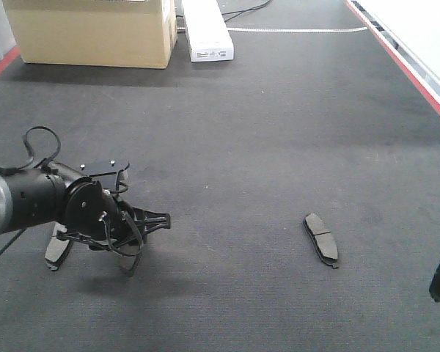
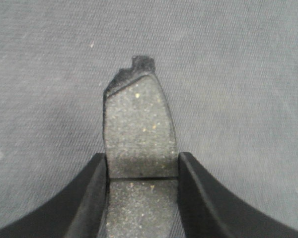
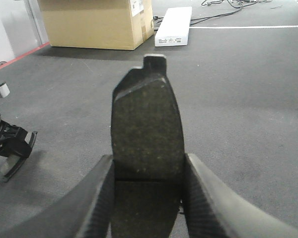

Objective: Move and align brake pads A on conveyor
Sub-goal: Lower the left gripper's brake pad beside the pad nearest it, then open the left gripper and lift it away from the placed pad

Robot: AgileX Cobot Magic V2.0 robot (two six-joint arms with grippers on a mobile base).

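A cardboard box (image 1: 95, 33), its contents hidden, stood at the far left corner of the conveyor (image 1: 264, 132), beside a white unit (image 1: 207, 31). Near the left edge, the left tool (image 1: 132, 235) was clamped across a brake pad (image 2: 138, 144) at its groove. A second pad (image 1: 321, 238) lay flat right of centre, its long axis running near-to-far. A third pad (image 3: 146, 144) was gripped in the right tool (image 3: 148, 198), pointing away.
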